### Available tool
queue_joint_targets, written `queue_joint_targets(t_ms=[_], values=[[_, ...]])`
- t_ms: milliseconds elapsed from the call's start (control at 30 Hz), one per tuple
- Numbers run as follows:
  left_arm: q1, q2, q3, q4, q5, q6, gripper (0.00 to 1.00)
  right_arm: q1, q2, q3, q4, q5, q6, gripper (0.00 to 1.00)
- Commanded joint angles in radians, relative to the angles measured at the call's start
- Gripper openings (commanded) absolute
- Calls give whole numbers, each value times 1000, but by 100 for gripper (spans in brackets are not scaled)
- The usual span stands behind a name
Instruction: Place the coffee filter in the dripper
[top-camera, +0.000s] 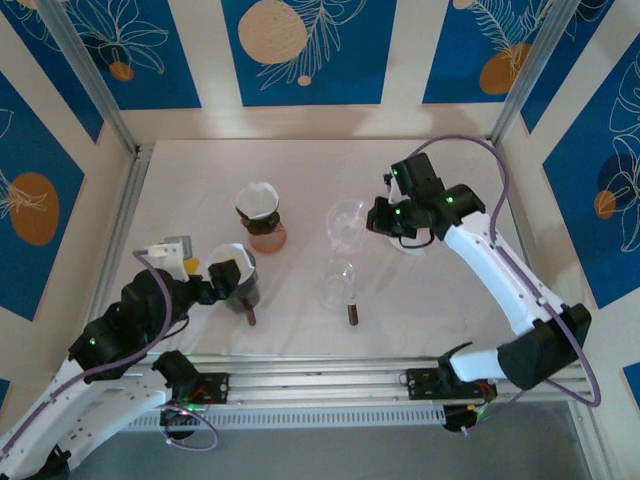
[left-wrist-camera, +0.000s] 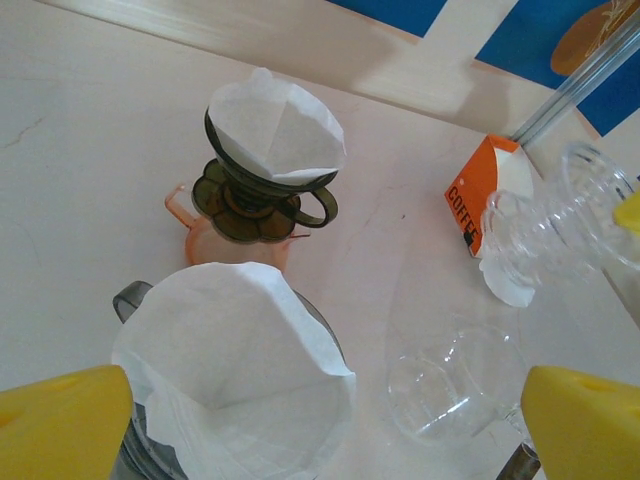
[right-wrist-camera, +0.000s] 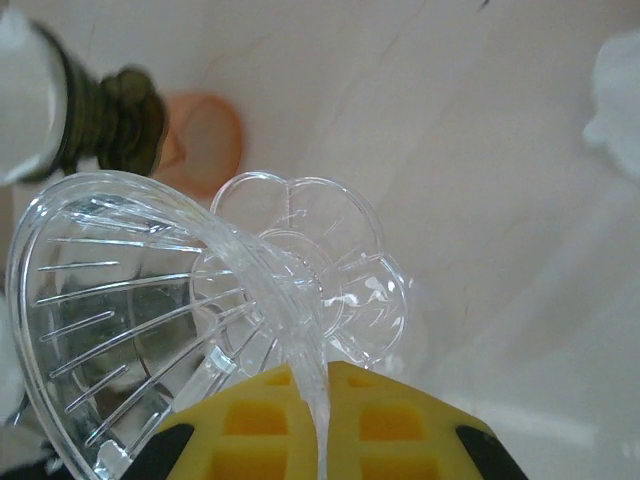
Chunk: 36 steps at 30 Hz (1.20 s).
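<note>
Right gripper (right-wrist-camera: 312, 385) pinches the rim of the clear dripper (right-wrist-camera: 150, 300) w/ jaws nearly shut; thin glass could slip or tip (it's tilted). Left gripper (left-wrist-camera: 325, 425) gapes wide over the coffee filter (left-wrist-camera: 230, 350), near left, in a grey dripper (left-wrist-camera: 128, 297); a clumsy close may crumple it.

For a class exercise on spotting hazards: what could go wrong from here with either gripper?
1. The right gripper pinches the tilted clear dripper by its thin wall alone; it may slip or crack.
2. The open left gripper hangs close over the near filter; closing carelessly may crumple the paper.
</note>
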Motion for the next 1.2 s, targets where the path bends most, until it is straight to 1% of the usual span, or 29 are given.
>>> queue_joint_targets(t_ms=[0, 100, 333, 700, 1033, 1167], values=[[9, -15, 1, -6, -22, 12, 100, 48, -44, -45, -101, -97, 41, 0], [9, -15, -4, -3, -20, 10, 100, 82, -72, -105, -78, -129, 78, 0], [9, -12, 0, -5, -24, 10, 100, 131, -69, -175, -33, -89, 99, 0], [9, -13, -2, -4, -26, 6, 100, 136, -21, -118, -40, -16, 68, 0], [9, -15, -4, -10, -29, 8, 100, 137, 20, -118, -20, -15, 66, 0], [9, -17, -5, -13, -27, 9, 100, 139, 11, -123, -33, -1, 67, 13]])
